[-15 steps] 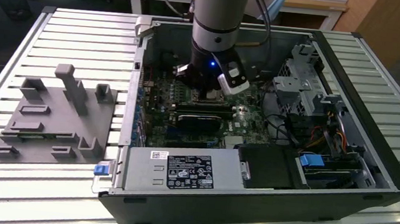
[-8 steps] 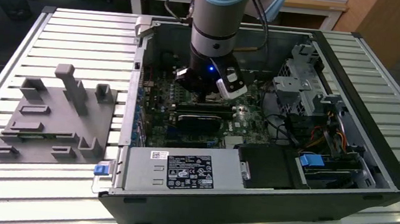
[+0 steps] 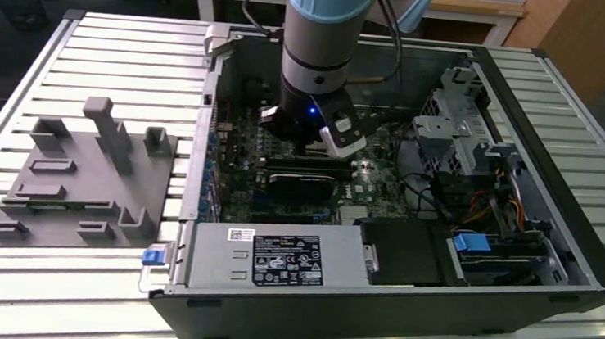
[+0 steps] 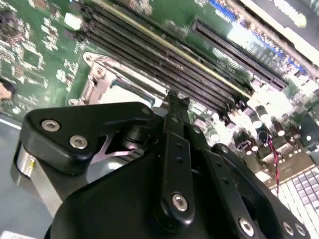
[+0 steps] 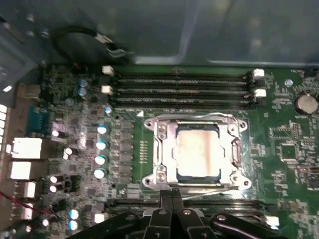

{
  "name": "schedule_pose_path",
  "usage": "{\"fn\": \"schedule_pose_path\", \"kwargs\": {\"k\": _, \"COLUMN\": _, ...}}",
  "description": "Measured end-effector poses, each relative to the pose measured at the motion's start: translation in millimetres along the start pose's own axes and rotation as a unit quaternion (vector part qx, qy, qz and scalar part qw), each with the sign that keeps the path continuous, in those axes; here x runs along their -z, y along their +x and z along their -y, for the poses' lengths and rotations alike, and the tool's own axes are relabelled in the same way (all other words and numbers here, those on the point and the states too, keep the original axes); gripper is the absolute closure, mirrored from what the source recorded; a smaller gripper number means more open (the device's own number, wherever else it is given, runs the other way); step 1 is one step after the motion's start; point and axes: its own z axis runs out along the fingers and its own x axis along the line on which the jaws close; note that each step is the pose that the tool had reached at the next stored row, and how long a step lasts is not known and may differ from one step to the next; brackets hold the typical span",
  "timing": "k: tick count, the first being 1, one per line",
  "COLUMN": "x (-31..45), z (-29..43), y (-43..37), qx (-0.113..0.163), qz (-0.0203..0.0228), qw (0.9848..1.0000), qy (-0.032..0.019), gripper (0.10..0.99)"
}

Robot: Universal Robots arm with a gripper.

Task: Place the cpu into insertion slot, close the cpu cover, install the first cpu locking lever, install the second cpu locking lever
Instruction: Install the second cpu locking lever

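Inside the open computer case [image 3: 557, 266], the gripper [image 5: 171, 195], its jaws pressed together on nothing, hovers at the edge of the insertion slot [image 5: 238, 130], where the cpu [image 5: 197, 154] sits under the closed cpu cover [image 5: 167, 149].

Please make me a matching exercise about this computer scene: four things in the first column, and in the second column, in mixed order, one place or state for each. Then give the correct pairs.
Things
1. cpu
2. cpu cover
3. gripper
4. grey fixture block

Places or states
A. lies outside the computer case, on the slatted table, at the exterior view's left
B. lies flat as a silver frame around the chip
C. sits in the insertion slot, its pale metal top showing through the window
D. hangs inside the case, at the socket's edge, beside the long black memory slots

Pairs: 1-C, 2-B, 3-D, 4-A
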Motion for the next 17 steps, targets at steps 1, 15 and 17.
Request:
{"fn": "schedule_pose_path", "kwargs": {"k": 1, "x": -0.2, "z": 0.6, "y": 2.3, "qx": 0.000, "qz": 0.0000, "qw": 1.0000, "qy": -0.0032, "gripper": 0.976}}
{"fn": "schedule_pose_path", "kwargs": {"k": 15, "x": -13.3, "z": 9.3, "y": 5.9, "qx": -0.001, "qz": 0.0002, "qw": 0.9998, "qy": -0.0198, "gripper": 0.976}}
{"fn": "schedule_pose_path", "kwargs": {"k": 17, "x": -13.0, "z": 11.2, "y": 6.3, "qx": -0.002, "qz": 0.0002, "qw": 0.9997, "qy": -0.0250, "gripper": 0.976}}
